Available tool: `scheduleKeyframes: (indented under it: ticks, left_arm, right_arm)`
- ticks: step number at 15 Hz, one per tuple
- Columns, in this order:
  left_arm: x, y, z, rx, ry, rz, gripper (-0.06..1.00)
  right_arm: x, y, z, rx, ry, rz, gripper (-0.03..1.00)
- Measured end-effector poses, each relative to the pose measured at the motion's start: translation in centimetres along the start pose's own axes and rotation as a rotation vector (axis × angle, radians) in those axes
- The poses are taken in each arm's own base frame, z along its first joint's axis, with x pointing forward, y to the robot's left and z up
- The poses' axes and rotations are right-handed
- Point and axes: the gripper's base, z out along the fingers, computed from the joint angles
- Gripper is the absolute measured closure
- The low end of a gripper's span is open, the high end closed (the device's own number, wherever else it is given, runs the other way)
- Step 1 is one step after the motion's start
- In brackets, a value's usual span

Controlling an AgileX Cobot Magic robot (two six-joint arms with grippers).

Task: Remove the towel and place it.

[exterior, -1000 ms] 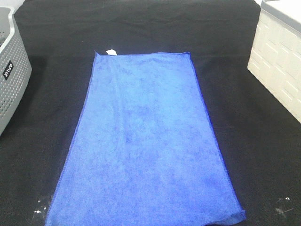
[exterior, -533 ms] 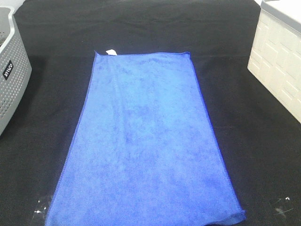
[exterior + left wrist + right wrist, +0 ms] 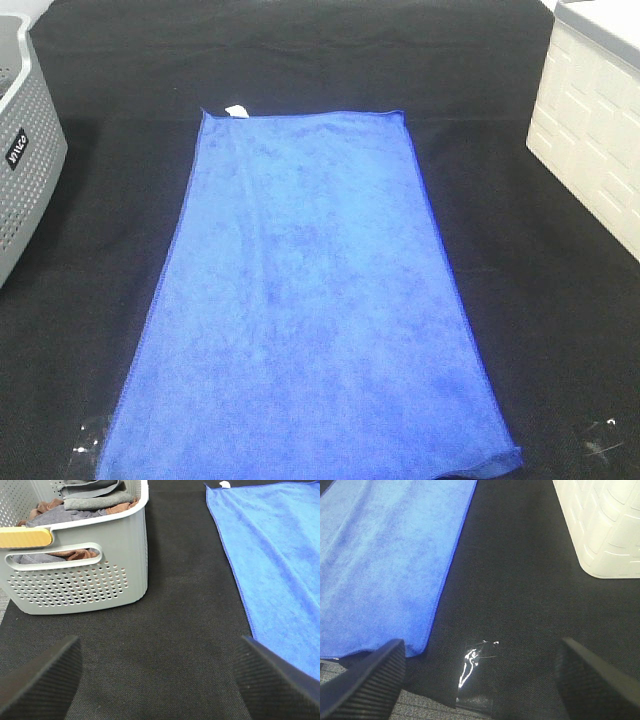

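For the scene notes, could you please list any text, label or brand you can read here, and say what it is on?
Black label with white letters on the grey basket: sideways and too blurred to read.
White tag at the towel corner: no print legible.
White bin: embossed pattern only, no text.

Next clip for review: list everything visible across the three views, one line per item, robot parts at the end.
towel: one, royal blue, spread flat mid-table, small white tag at its far left corner
table covering: one, black woven, under everything
basket: one, grey perforated with a tan handle grip, left of the towel
folded cloths: several, grey and brown, inside the basket
bin: one, cream with a brick pattern, right of the towel
tape: shiny patches on the covering's near corners
left gripper: black ribbed fingers, open, empty
right gripper: black ribbed fingers, open, empty
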Motion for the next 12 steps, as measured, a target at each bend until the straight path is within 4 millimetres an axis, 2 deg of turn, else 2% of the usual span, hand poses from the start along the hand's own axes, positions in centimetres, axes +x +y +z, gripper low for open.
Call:
scheduleKeyframes:
  ticks: [12]
  left_arm:
    - [0.00,0.00,0.00,0.000,0.000,0.000,0.17]
  right_arm:
    - [0.01,-0.03,0.00,0.004,0.001,-0.002,0.18]
